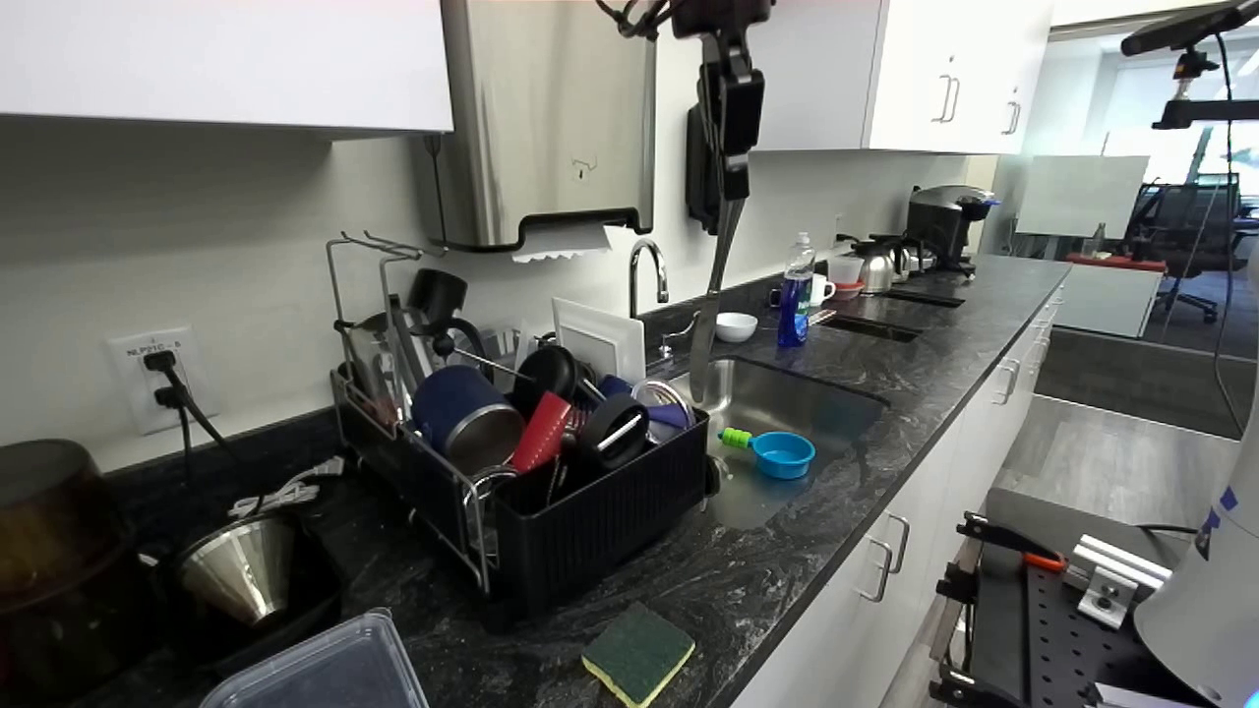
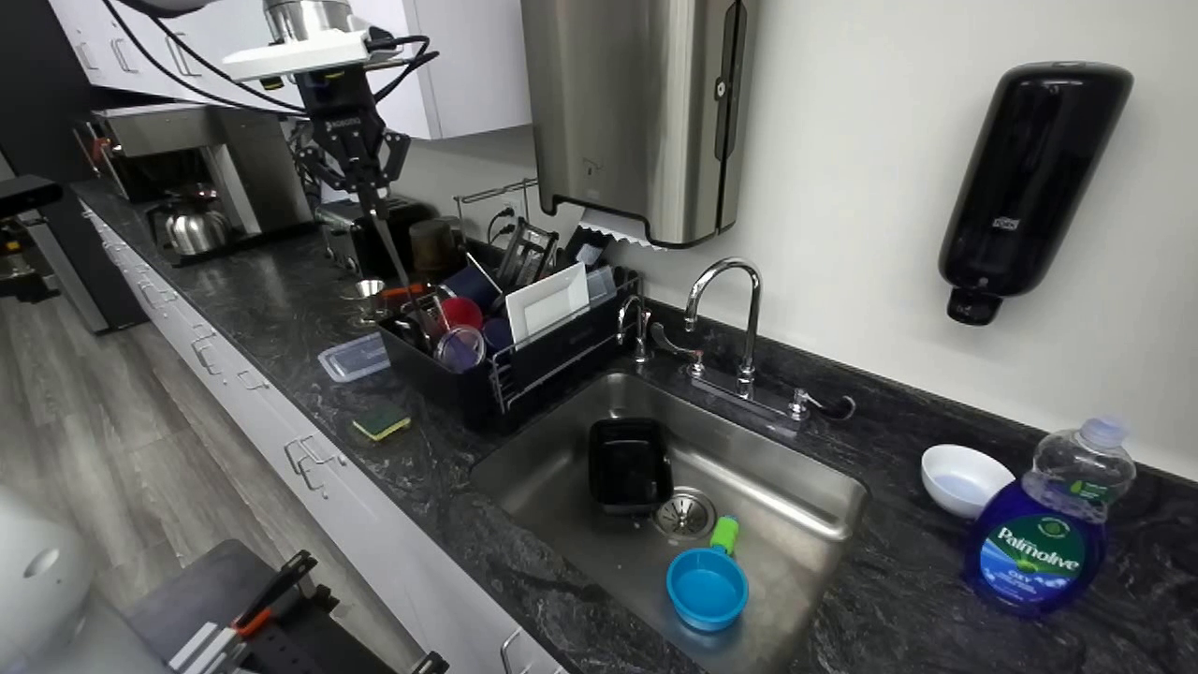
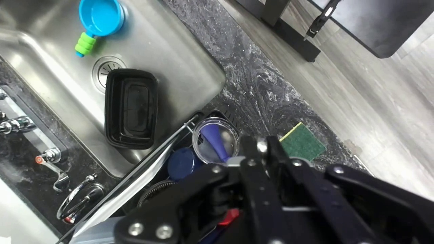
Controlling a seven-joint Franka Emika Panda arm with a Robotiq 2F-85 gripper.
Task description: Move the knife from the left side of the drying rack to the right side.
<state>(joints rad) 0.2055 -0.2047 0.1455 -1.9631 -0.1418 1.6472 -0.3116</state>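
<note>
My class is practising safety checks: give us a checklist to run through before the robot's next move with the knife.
1. Grip: ok; the hand is shut on the knife.
2. Direction: ok; the knife points downward at a tilt.
3. Clutter: not ok; a blue cup, a white plate and more crowd the drying rack.
4. Clearance: cannot tell; no view settles whether the knife's tip clears the drying rack.
5. Stray items: ok; the sponge lies apart from the drying rack.

Was an office kitchen: sink (image 2: 781, 543), loaded rack (image 1: 600, 521), towel dispenser (image 1: 551, 118), coffee maker (image 1: 939, 226), wall cupboards (image 1: 920, 84); desk chair (image 1: 1188, 231) stood beyond.
</note>
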